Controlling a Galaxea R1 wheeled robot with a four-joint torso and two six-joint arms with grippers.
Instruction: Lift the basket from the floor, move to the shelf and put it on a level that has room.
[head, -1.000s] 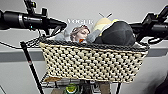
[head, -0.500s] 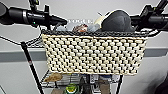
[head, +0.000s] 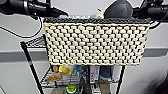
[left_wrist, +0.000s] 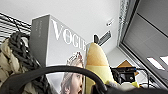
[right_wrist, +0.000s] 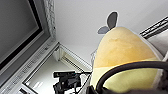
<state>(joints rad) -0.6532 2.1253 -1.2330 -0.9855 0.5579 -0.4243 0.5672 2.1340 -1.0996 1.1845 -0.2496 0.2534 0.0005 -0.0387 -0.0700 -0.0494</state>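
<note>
I carry the basket (head: 96, 41) raised between both arms, level with the shelf's (head: 37, 43) uppermost tier, so its base can pass over the post tops; whether either end effector is spread or pinching the loop handles I cannot tell. The shelf stands just behind and below the basket, its lower tiers crowded with toys and books.

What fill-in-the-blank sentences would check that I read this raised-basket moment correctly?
1. The cream woven basket has a rim coloured ____.
2. The magazine standing inside it is titled ____.
3. Beside that magazine stands a plush toy coloured ____.
4. Behind and below the basket is a black wire ____.

Missing words: dark; VOGUE; yellow; shelf
</note>
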